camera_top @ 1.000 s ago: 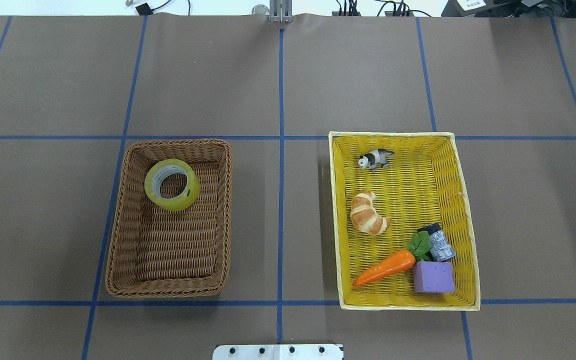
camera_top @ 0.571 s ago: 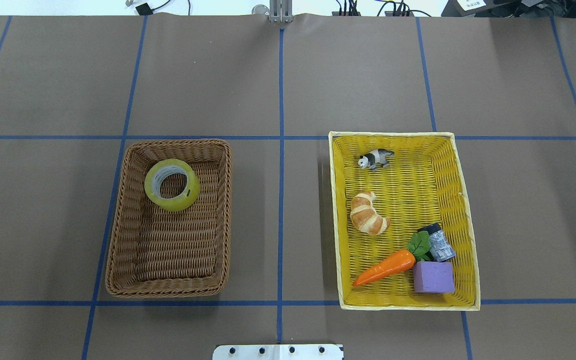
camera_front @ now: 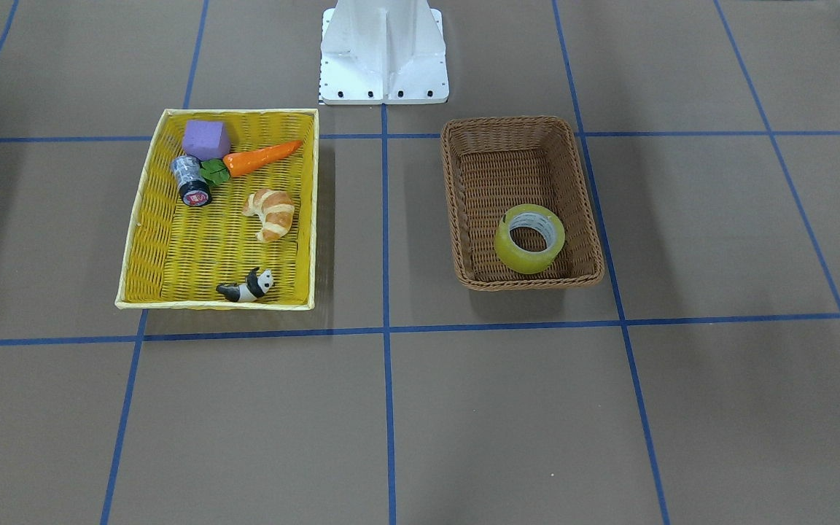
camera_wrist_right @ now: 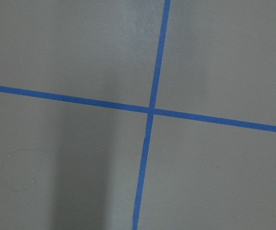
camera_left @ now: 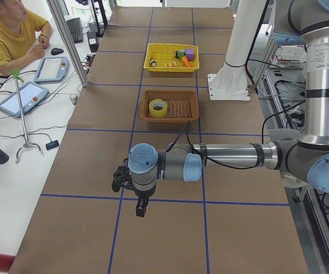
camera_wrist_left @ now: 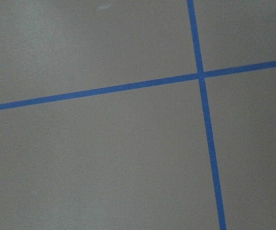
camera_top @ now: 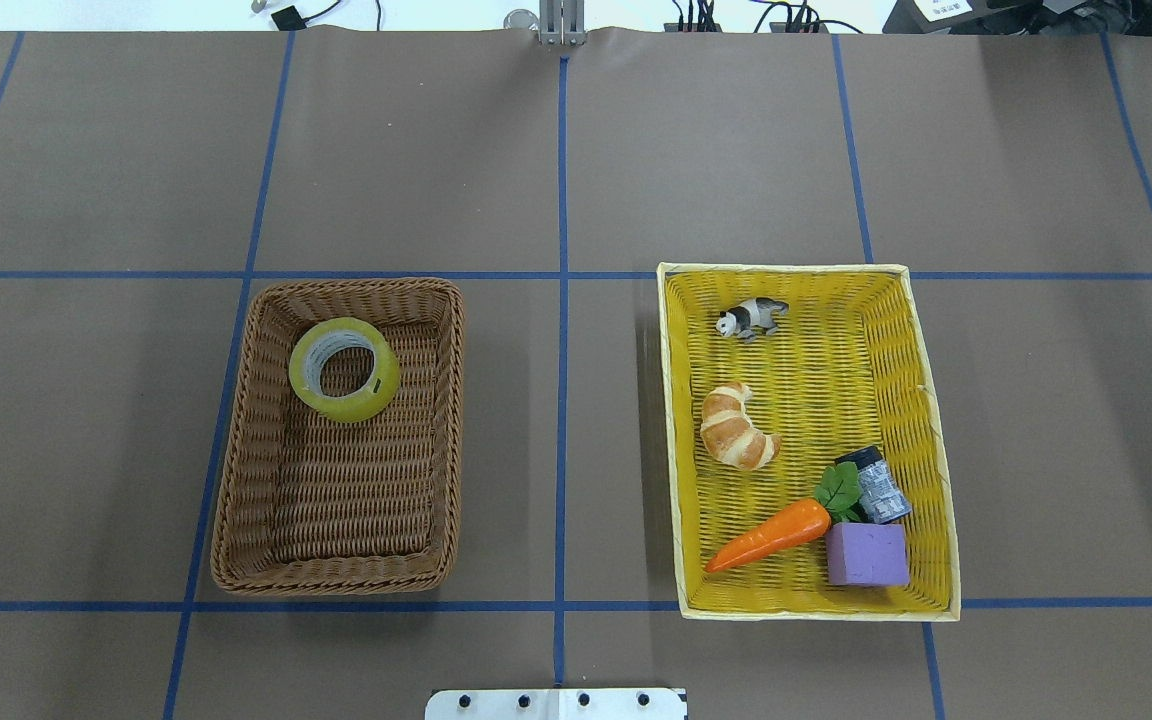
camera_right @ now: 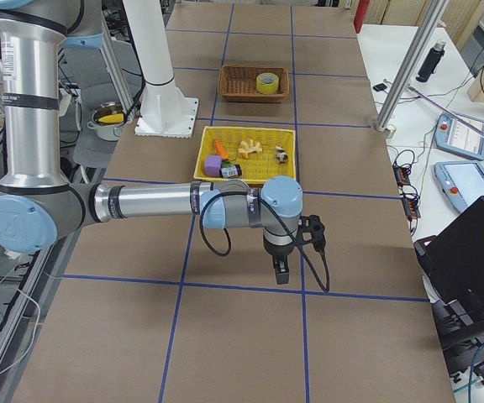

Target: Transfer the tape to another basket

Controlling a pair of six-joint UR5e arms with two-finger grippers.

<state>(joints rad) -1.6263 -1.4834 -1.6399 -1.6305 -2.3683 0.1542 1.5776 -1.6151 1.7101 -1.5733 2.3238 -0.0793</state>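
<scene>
The yellowish tape roll (camera_top: pixel 346 408) lies flat in the far end of the brown wicker basket (camera_top: pixel 336 582). It also shows in the front view (camera_front: pixel 516 255), lying in the basket (camera_front: pixel 464 219) at the end away from the robot base. Both arms are far out at the table's ends. My left gripper (camera_left: pixel 141 209) shows only in the exterior left view and my right gripper (camera_right: pixel 281 273) only in the exterior right view. Both point down over bare table, and I cannot tell whether they are open or shut. The wrist views show only brown table with blue tape lines.
The shallow yellow tray (camera_top: pixel 671 450) on the right holds a panda figure (camera_top: pixel 751 318), a croissant (camera_top: pixel 736 428), a carrot (camera_top: pixel 768 535), a purple block (camera_top: pixel 867 554) and a small jar with a dark lid (camera_top: pixel 880 488). The robot base (camera_front: pixel 383 51) stands behind. An operator (camera_left: pixel 10 34) sits at the side.
</scene>
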